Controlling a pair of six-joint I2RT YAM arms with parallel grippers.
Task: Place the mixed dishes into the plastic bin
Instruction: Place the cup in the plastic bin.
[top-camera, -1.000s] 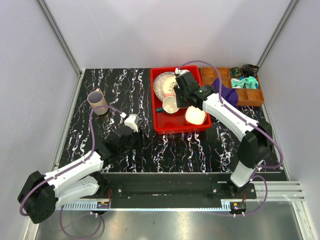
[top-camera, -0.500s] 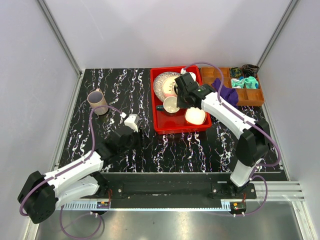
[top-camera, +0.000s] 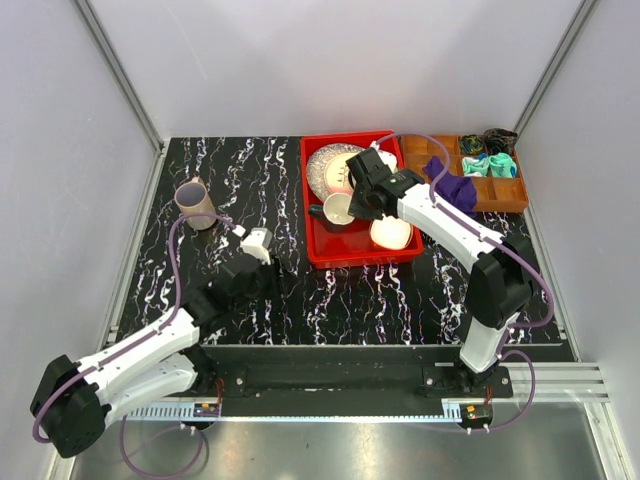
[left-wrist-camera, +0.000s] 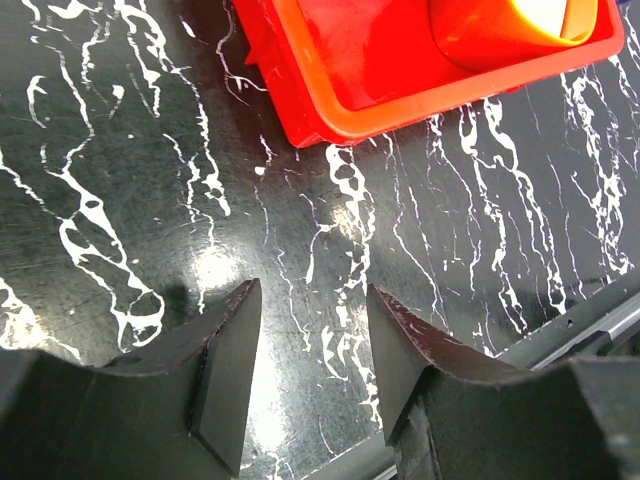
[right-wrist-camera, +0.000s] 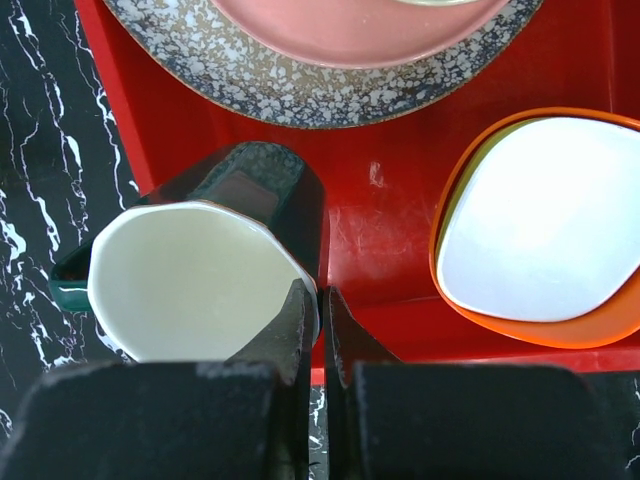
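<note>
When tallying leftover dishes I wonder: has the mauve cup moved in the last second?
No. The mauve cup stands at the same spot by the table's left edge.

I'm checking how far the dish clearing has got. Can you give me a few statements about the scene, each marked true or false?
1. The cup stands outside the bin. True.
2. The left gripper grips something. False: it is open and empty over the table.
3. The pink plate lies on the speckled plate. True.
4. The right gripper is open. False: it is shut on the rim of the mug.
</note>
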